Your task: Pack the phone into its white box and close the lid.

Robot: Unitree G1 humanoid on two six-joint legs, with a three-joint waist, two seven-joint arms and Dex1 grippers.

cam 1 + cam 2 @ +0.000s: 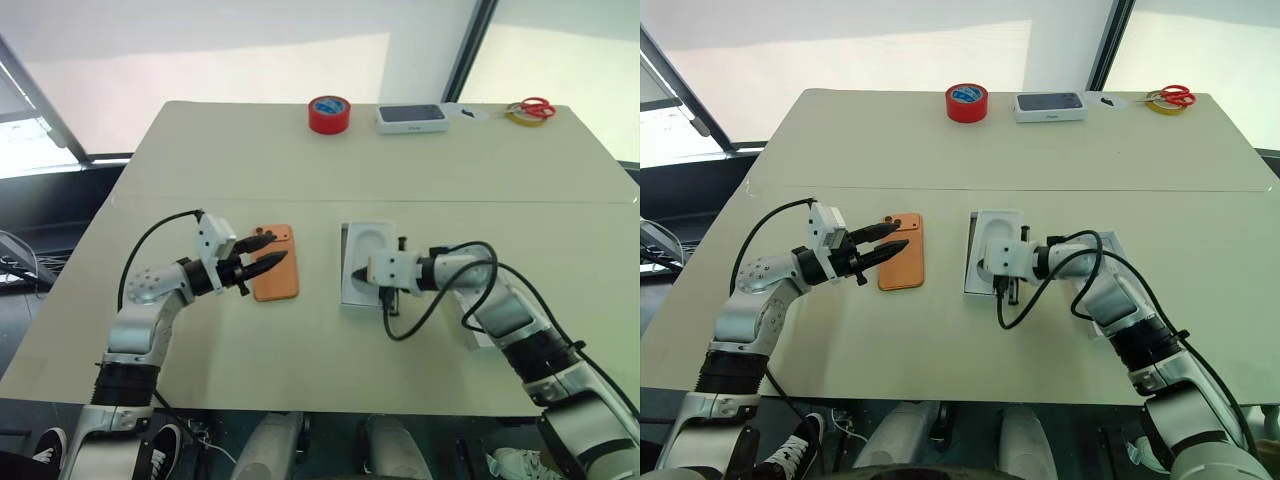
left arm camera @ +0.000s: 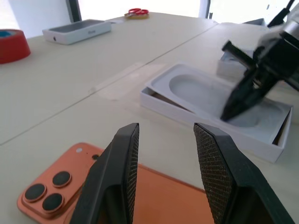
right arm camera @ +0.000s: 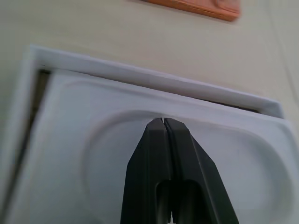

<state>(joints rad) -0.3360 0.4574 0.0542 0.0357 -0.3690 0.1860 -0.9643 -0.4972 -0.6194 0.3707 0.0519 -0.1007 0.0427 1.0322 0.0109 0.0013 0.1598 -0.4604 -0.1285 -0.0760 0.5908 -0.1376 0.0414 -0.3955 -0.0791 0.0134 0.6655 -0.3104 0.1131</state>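
The orange phone lies back up on the table, its camera cluster at one corner. My left gripper hovers just above it, open, with nothing between its fingers. To the right lies the white box, lined with a white moulded tray. My right gripper is shut and empty, its tips pointing down into the tray's oval recess. The pale lid lies further right, mostly hidden behind my right arm.
At the table's far edge stand a red tape roll, a dark-topped white box, and red scissors on a yellow tape roll. A seam crosses the table behind the phone and box.
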